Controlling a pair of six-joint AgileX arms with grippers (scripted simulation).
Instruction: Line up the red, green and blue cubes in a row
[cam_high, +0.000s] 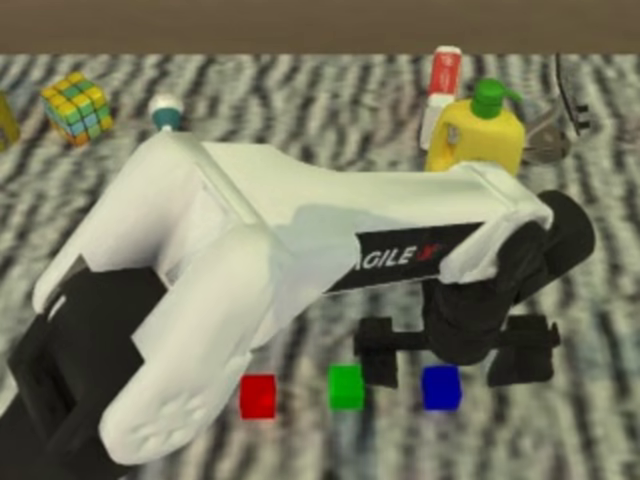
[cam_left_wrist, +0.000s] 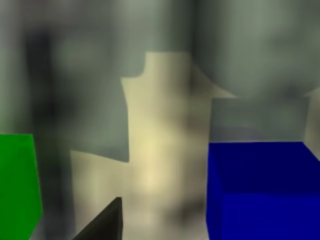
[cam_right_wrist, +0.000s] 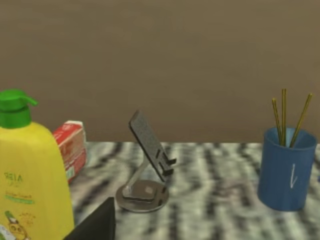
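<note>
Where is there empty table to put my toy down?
Free: the patch right of the blue cube, and the stretch between the puzzle cube and the yellow bottle at the back. Crowded: around the red cube and green cube, under the left gripper.

Left tool (cam_high: 455, 352) low, fingers spread.

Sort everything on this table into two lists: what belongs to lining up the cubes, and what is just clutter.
Job: red cube, green cube, blue cube, left gripper above them.

Clutter: puzzle cube, yellow pump bottle, red-and-white pack, phone stand, blue pencil cup.
</note>
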